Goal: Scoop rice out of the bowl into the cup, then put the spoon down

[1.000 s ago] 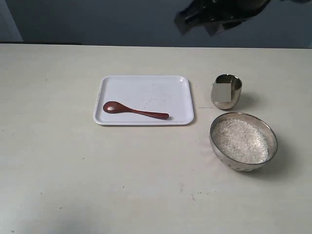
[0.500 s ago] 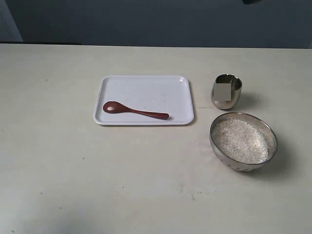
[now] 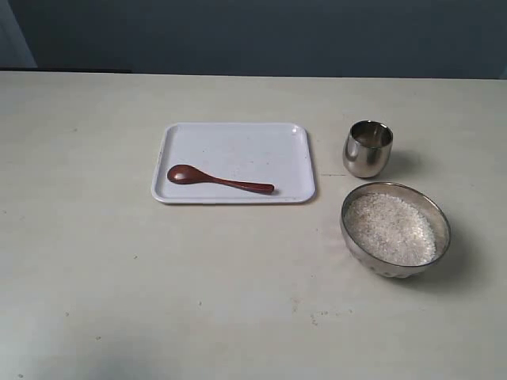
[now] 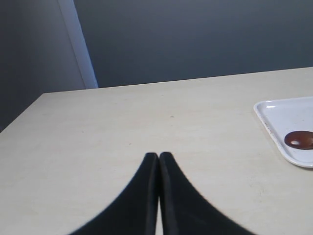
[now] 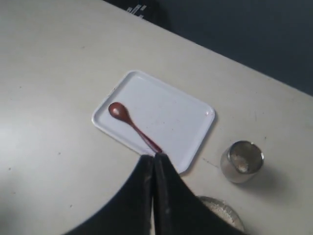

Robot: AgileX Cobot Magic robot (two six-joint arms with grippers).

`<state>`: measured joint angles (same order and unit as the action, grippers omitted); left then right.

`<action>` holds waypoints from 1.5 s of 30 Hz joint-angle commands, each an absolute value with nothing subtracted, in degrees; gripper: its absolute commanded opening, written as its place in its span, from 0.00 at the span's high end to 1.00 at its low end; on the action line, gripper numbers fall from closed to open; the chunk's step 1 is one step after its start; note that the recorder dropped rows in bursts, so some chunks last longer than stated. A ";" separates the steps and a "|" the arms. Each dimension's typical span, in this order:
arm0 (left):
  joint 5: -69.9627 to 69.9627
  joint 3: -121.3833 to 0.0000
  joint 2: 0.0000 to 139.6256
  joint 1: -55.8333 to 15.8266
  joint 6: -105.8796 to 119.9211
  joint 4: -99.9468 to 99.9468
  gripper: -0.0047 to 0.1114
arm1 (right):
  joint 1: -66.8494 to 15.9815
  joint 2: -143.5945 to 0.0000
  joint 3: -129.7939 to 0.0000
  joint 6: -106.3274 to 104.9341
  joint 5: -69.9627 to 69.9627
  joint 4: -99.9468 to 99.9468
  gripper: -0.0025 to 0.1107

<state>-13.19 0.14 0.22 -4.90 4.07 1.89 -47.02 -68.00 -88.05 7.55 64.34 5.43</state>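
Note:
The wooden spoon [image 3: 218, 180] lies flat on the white tray [image 3: 238, 142], head to the left; it also shows in the right wrist view as spoon [image 5: 128, 121]. The steel cup [image 3: 367, 147] stands right of the tray, with a little rice at the bottom of the cup [image 5: 241, 160]. The steel bowl [image 3: 441, 224] in front of it holds the rice [image 3: 390, 228]. No gripper shows in the exterior view. My left gripper [image 4: 159, 155] is shut and empty above bare table. My right gripper [image 5: 154, 157] is shut and empty, high above the scene.
The table [image 3: 95, 261] is pale and wide, with a dark wall behind its far edge. The tray's corner [image 4: 288, 127] and the spoon head [image 4: 299, 139] show at the side of the left wrist view.
The dark arm that hung at the top of the exterior view one second ago has drawn out of the frame. The spoon, cup and bowl have not moved.

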 commanded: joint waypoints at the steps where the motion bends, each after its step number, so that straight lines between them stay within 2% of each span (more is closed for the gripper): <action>1: -12.46 0.00 0.00 -5.28 3.82 1.83 0.96 | -44.07 -67.48 -88.05 7.18 58.61 8.89 0.98; 8: -12.46 0.00 0.00 -5.28 3.82 1.83 0.96 | -34.10 -62.96 -76.88 4.97 39.99 7.41 0.98; 16: -12.46 0.00 0.00 -5.28 3.82 1.83 0.96 | -17.27 -47.80 -46.04 4.83 16.37 -3.17 0.98; 23: -12.46 0.00 0.00 -5.28 3.82 1.83 0.96 | -2.71 -32.43 -24.15 4.70 7.93 -8.31 0.98; 33: -12.46 0.00 0.00 -5.28 3.82 1.83 0.96 | 3.60 -13.33 -12.19 4.55 5.81 -6.05 0.98; 37: -12.46 0.00 0.00 -5.28 3.82 1.83 0.96 | 6.03 -1.44 -4.65 4.55 4.26 -7.34 0.98; 45: -12.46 0.00 0.00 -5.28 3.82 1.83 0.96 | 6.61 0.00 0.00 4.69 2.81 -10.84 0.98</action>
<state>-13.19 0.14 0.22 -4.90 4.07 1.89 6.33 -0.36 -0.24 4.91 3.83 -10.39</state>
